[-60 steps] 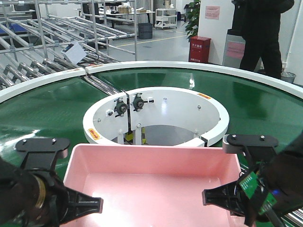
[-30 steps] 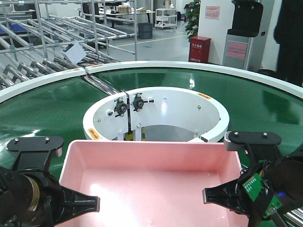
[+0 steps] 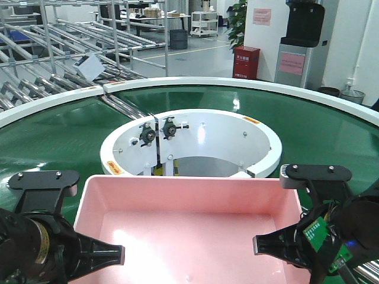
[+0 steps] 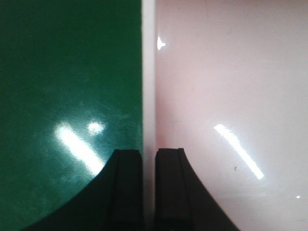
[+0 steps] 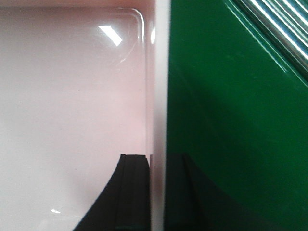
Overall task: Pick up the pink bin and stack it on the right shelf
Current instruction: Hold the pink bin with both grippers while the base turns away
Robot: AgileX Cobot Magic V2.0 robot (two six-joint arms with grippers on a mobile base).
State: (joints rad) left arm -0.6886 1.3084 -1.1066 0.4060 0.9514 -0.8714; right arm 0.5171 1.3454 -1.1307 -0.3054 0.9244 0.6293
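In the front view we see the pink bin (image 3: 189, 228) at the near edge of the green belt (image 3: 53, 136), just in front of the white ring (image 3: 189, 127). The left tool (image 3: 112, 255) and right tool (image 3: 263, 244) each reach over one side wall.

In the left wrist view, the left tool's two black fingers (image 4: 126, 187) pinch the bin's left rim, one inside and one over the belt.

In the right wrist view, the right tool clamps the right rim likewise, and steel rollers (image 5: 284, 24) cross the upper right corner.
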